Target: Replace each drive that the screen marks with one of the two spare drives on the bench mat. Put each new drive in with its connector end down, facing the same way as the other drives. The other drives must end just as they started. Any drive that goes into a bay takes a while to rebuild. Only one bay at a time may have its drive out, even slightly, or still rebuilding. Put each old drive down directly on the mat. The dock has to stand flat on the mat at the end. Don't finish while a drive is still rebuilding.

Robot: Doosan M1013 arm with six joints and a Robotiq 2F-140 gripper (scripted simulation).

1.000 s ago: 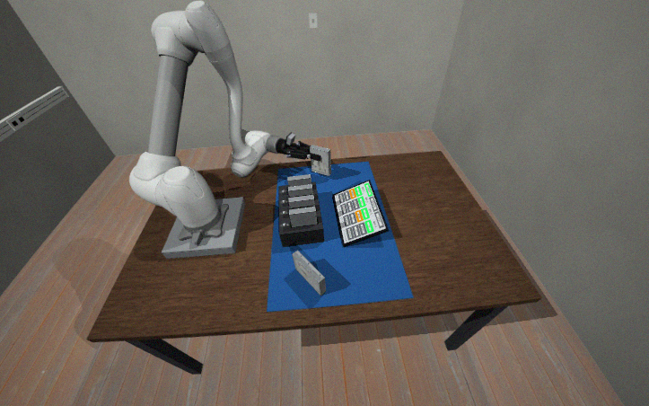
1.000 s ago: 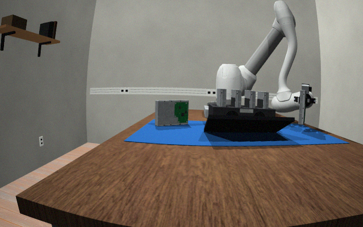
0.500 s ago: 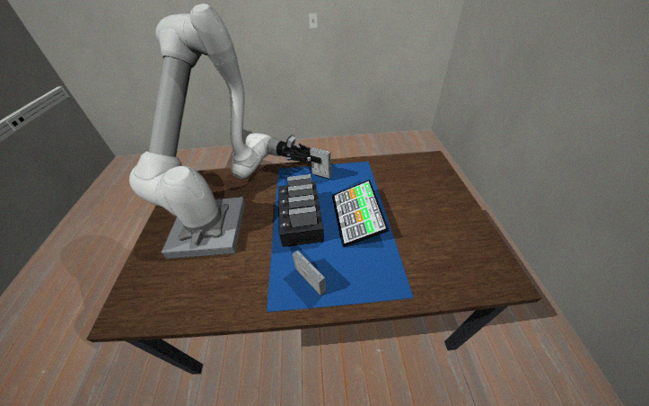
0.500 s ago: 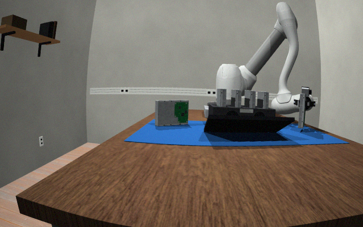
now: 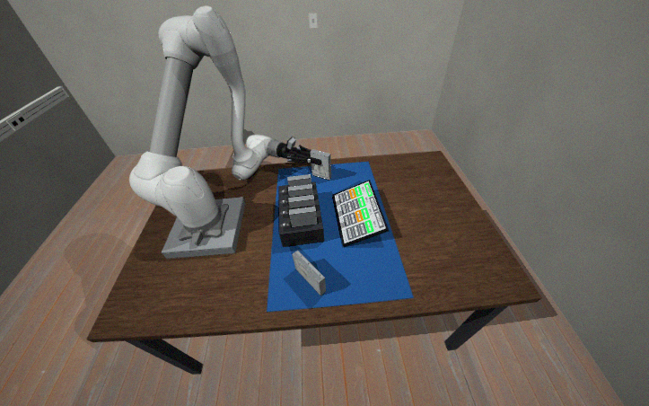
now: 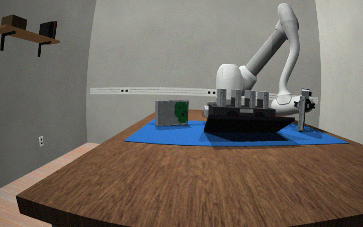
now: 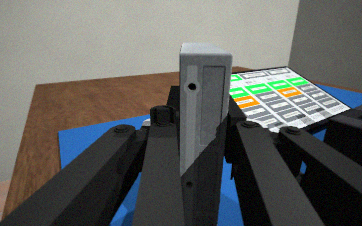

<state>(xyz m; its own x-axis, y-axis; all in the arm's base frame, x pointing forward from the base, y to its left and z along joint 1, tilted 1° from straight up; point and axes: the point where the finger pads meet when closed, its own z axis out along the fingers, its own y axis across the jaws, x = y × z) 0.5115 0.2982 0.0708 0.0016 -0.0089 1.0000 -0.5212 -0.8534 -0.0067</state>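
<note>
One upright grey metal drive is gripped by the black two-fingered pincer, well apart from another upright grey drive.

The mat is of plain blue colour. The table is brown, with darker streaks of wood grain. The screen shows green, orange, grey and white blocks inside a black border. The dock is black-grey. One grey drive has a green patch with small black squares. The arm is white and grey.
</note>
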